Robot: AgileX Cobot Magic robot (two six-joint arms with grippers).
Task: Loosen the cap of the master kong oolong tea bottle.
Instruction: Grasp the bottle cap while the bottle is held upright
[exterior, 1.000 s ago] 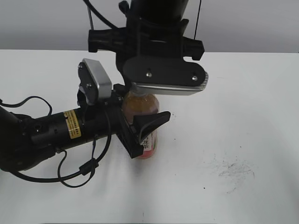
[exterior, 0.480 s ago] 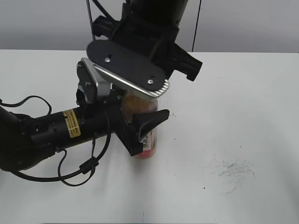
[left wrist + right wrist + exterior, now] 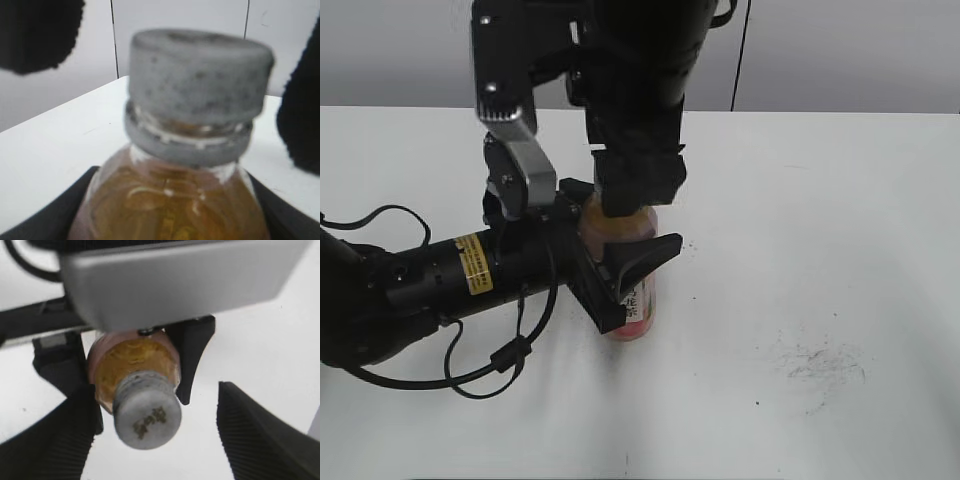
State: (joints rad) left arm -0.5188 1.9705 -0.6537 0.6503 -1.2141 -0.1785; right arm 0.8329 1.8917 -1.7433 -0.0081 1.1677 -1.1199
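Grey cap (image 3: 146,410) between open end effector (image 3: 155,432)

My right gripper (image 3: 150,435) straddles the cap (image 3: 146,416), gaps either side. The left gripper (image 3: 620,275) blocks the bottle's (image 3: 632,300) flanks.

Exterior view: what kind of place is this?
Probably a lab test bench: a bare white table against a plain grey wall, holding only the tea bottle, with loose cables beside it.
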